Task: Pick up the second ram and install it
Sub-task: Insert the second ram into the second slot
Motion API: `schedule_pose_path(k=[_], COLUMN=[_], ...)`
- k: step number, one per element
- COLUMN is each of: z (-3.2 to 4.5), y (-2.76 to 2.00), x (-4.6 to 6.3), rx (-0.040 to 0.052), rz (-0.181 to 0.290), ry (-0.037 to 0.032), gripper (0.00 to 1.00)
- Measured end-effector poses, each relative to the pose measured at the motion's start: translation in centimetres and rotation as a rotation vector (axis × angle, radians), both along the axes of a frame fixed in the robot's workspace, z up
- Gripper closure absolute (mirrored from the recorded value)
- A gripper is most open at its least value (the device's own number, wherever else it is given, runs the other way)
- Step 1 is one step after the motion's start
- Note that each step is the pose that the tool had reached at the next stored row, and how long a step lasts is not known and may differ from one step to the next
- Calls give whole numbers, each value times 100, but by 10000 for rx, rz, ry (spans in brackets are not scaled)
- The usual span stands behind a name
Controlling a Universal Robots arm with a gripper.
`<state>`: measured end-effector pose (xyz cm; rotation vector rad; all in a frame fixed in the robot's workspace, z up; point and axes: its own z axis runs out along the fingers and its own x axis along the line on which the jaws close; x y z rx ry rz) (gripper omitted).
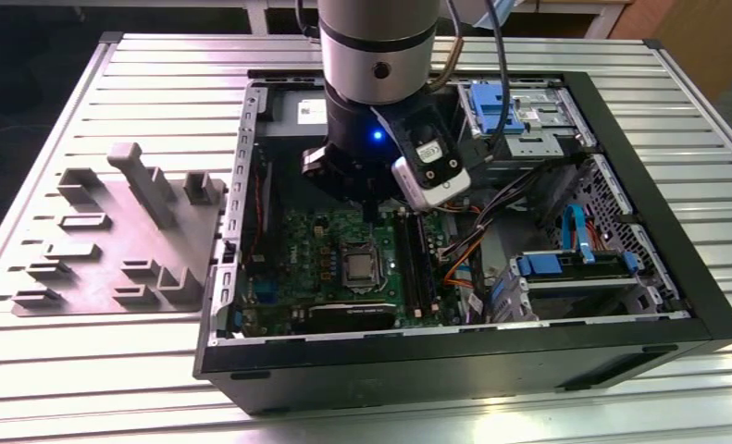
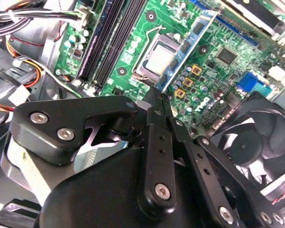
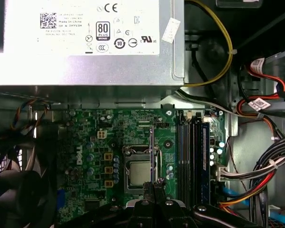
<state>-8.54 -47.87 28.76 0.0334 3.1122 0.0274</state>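
My gripper is shut on the second ram, a long thin stick with small black chips that juts out from the fingertips. In the first wrist view the ram shows edge-on as a thin line above the gripper. It hangs over the CPU socket, apart from the black memory slots to one side. Another stick seems to sit in the outer slot. In the exterior view the gripper reaches down into the open computer case above the motherboard.
A grey fixture plate with upright blocks lies at the exterior view's left. The power supply borders the board. Cable bundles crowd beyond the slots. A black fan and a drive cage stand near.
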Motion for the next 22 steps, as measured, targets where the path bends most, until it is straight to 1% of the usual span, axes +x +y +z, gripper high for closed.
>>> schedule_pose_path(k=[3, 14, 15, 16, 19, 22], z=[-4, -15, -19, -22, -34, -70], y=[0, 0, 0, 0, 0, 0], x=[43, 302, 396, 429, 466, 478], rx=[1, 1, 1, 1, 0, -1], rz=[0, 1, 1, 1, 1, 5], ry=[1, 12, 16, 18, 18, 19], gripper=[89, 89, 89, 89, 89, 89])
